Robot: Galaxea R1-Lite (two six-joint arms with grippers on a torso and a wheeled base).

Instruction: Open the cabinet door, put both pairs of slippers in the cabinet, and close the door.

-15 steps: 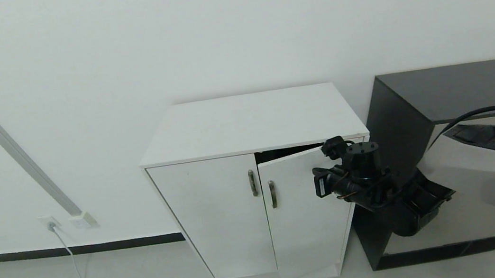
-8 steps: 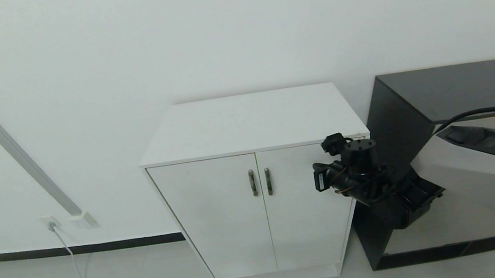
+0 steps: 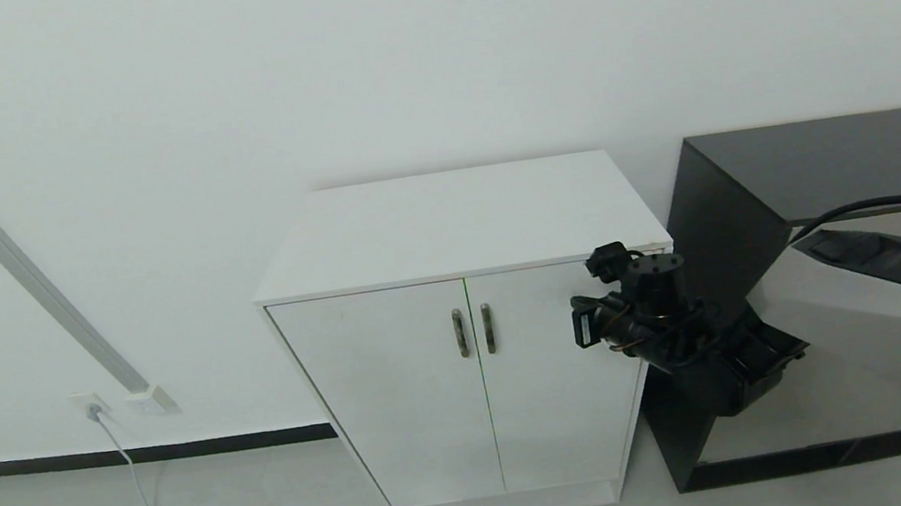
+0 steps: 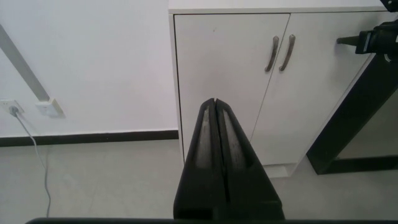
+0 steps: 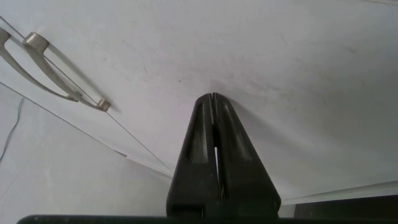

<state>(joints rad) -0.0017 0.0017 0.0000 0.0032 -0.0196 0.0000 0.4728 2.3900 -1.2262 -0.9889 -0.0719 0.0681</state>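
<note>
Presently, the white cabinet is seen against the wall with both doors shut and flush. The right gripper is held with its fingers pressed together and nothing between them. Its tips are set at the face of the right door, touching it as far as can be told, well aside from that door's handle. The left gripper is likewise closed and empty, held well back and pointed at the cabinet front. A black unit is placed just beside the cabinet.
</note>
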